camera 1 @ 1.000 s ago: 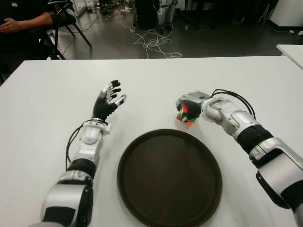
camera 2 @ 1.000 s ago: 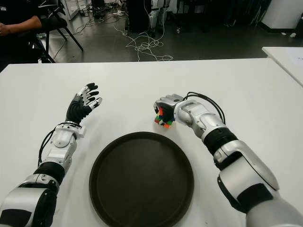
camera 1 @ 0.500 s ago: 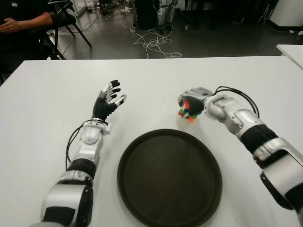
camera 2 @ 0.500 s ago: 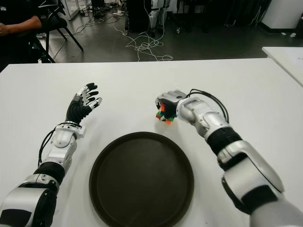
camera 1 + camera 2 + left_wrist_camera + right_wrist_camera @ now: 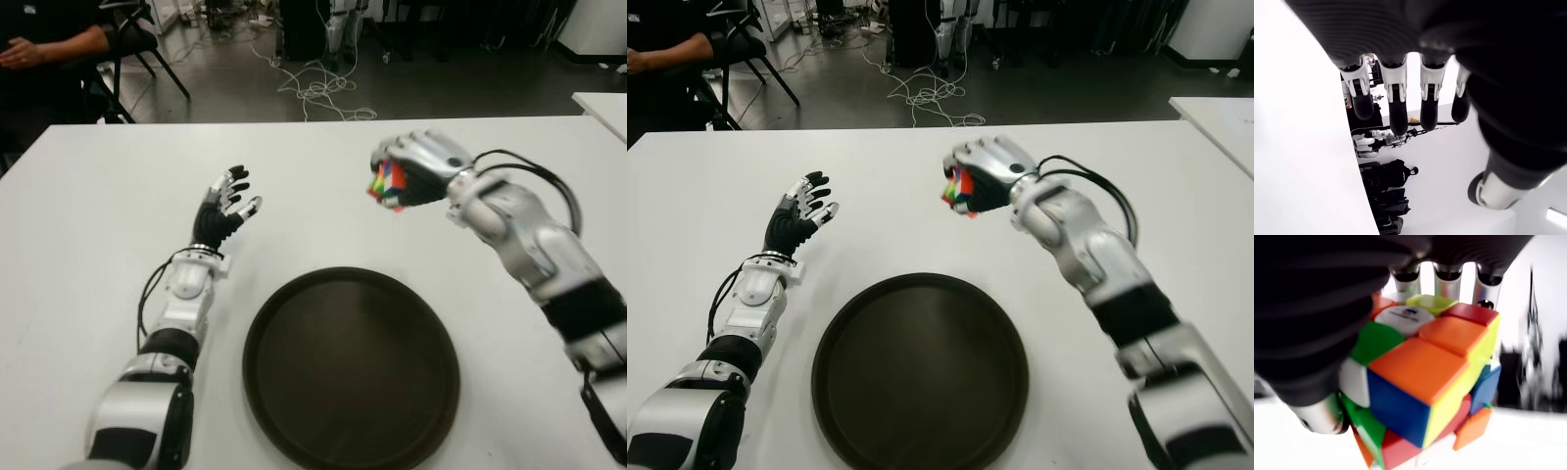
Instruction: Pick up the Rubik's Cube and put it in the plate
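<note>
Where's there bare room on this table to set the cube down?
The plate is empty. Bare table lies beyond the right hand, which holds the Rubik's Cube, and between plate and open left hand. Crowded only along both forearms.

My white counter (image 5: 88,225) fronts a dark floor (image 5: 235,93) strewn with white cables (image 5: 318,88); a seated person (image 5: 44,44) far left.

A lab: loose floor cables (image 5: 318,93), white table (image 5: 98,196).
</note>
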Tool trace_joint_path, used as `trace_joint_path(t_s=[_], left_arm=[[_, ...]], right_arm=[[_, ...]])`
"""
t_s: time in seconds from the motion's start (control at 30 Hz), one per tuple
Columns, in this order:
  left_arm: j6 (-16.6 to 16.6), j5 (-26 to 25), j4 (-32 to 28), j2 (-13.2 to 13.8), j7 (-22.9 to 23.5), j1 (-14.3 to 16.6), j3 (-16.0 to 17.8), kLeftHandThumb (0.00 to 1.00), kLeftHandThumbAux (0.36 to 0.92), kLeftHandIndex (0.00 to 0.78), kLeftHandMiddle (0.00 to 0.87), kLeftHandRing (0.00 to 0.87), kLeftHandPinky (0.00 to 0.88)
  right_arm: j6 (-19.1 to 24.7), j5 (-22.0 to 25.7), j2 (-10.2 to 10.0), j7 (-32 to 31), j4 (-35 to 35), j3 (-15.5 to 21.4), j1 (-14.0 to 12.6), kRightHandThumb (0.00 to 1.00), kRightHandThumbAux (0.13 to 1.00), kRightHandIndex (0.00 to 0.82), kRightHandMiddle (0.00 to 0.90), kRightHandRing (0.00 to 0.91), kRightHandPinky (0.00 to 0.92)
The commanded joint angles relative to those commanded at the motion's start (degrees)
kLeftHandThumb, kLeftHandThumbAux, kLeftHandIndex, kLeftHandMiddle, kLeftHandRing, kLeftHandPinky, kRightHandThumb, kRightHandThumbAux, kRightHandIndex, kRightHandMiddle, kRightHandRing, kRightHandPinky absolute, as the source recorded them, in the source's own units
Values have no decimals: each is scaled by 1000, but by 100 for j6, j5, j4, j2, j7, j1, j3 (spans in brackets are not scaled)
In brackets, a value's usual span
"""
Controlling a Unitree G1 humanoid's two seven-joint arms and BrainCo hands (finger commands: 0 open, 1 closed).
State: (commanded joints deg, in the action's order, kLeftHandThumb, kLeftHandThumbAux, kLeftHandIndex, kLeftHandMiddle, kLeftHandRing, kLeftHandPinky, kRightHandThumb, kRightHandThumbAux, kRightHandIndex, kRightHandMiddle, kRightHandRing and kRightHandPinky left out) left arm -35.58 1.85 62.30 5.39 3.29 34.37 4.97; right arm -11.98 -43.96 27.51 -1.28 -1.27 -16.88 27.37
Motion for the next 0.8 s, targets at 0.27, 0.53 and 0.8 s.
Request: trace_joint_path(t_s=[0.27,0.53,0.8], left_arm=[[-6,13,-2,-22,-56,4,8,46,762,155,164,136,107],[10,27,-13,-47,-87,1,6,31,741,142,153,124,98],[1,13,-18,-67,-90,5,16,30,738,138,154,121,94]], right_arm=[[-364,-180,-645,1044,200,-226,-167,691,734,421,627,648,645],[-1052,778,-402,-441,321,-633,-106,694,732,420,605,637,635],[-1227,2094,-120,-2420,267,-914,-2,696,733,419,602,637,639]])
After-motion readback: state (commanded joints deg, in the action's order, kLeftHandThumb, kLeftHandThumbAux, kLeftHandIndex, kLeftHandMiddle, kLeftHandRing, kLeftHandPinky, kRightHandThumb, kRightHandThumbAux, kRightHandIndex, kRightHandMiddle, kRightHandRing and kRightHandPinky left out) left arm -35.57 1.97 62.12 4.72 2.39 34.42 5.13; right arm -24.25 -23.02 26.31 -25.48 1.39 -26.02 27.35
